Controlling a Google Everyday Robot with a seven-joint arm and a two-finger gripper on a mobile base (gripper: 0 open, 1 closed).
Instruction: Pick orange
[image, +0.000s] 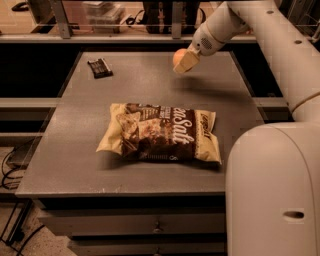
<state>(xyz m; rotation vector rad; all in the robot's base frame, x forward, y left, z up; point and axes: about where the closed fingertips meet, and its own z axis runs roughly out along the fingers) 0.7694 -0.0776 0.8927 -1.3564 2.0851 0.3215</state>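
Observation:
The orange is a small round orange fruit, half hidden behind a cream-coloured finger. My gripper is shut on the orange and holds it above the far middle of the grey table. A faint shadow lies on the tabletop below and to the right of it. My white arm reaches in from the upper right.
A brown-and-cream snack bag lies flat in the middle of the table. A small dark wrapped bar lies at the far left. My white arm's bulky body fills the lower right. A shelf rail runs behind the table.

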